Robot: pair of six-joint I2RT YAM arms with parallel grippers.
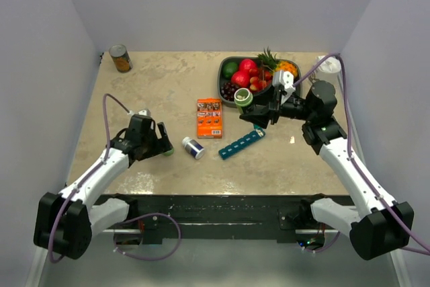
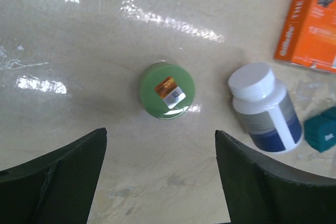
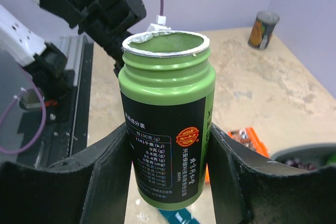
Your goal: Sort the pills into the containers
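My right gripper [image 3: 167,129] is shut on an uncapped green pill bottle [image 3: 167,129], held upright above the table near the fruit tray [image 1: 224,80]. The bottle [image 1: 244,99] is open at the top; white pills are in view inside. The teal containers strip [image 1: 240,144] lies on the table below and left of it, one end showing in the left wrist view [image 2: 321,132]. My left gripper [image 2: 160,132] is open low over the table, nothing between its fingers. The bottle's green lid [image 2: 167,90] lies just beyond its fingertips.
A white-capped bottle [image 2: 265,106] lies on its side right of the lid, close to the strip. An orange box [image 1: 209,117] lies mid-table. The grey tray holds fruit. A can [image 1: 121,58] stands back left and a white object [image 1: 329,65] back right.
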